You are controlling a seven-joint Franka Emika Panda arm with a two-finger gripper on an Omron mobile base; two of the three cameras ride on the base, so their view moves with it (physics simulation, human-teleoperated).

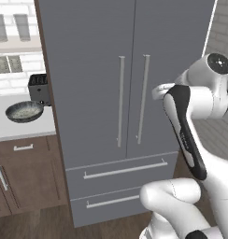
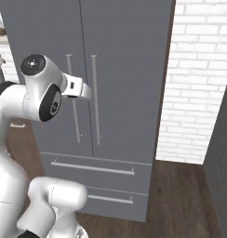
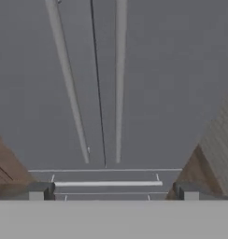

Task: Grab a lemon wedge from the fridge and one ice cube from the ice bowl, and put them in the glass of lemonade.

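- Fridge: both doors shut, so the lemon wedge is presumably inside, unseen.
- Bar handles: the hand faces them, lined up for a pull.
- Gripper: fingers wide apart, empty, short of the doors.
- Ice bowl: on the counter, left of the fridge.

Light even and diffuse, no clear source. The fridge doors read as flat mid-grey with no glare; its bar handles, ahead of the open gripper, catch a pale sheen and cast only faint shadows. Arm shells show soft shading, no hard highlights. All three pictures are low in resolution, edges slightly soft and jagged. The white brick wall is bright, not blown out. The hand view stretches the handles apart towards its top.
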